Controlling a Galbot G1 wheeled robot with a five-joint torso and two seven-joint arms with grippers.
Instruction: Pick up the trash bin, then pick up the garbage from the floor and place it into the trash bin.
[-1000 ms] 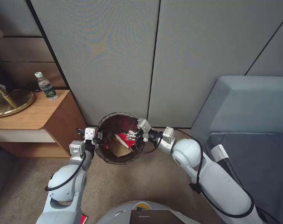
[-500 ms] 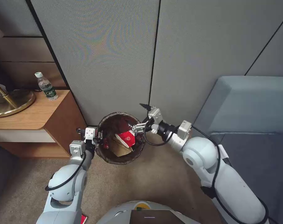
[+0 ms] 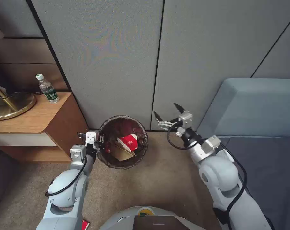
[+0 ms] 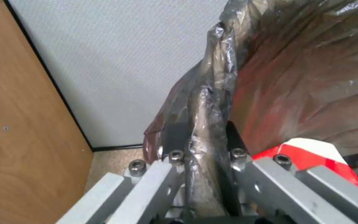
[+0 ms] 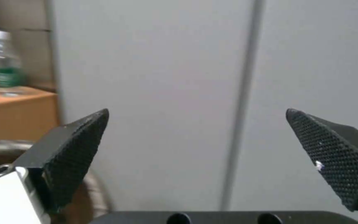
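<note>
The left gripper (image 3: 100,140) is pinching the bag-covered rim of the trash bin (image 3: 141,150) at the bin's 9 o'clock edge in the head view; in the left wrist view its metal fingers (image 4: 175,146) are sitting one on each side of the folded brown liner, pressed onto it. The left arm is reaching up from the 7 o'clock corner of the head view to that rim.

The right gripper (image 3: 168,115) is hovering with its black fingertips spread wide and nothing between them, off at the bin's 2 o'clock, apart from the rim and close to the grey wall panel (image 3: 119,57). In the right wrist view the textured pads (image 5: 75,155) are standing far apart with the wall behind them.

The bin is sitting on the carpet (image 3: 157,185) against the wall, beside a wooden side table (image 3: 30,119). Inside it a red-and-white carton (image 3: 129,142) is lying on a tan paper bag (image 3: 121,153). On the table, at 10 o'clock from the bin, a green-labelled bottle (image 3: 47,89) is standing upright near a brass lamp base (image 3: 11,107).
</note>
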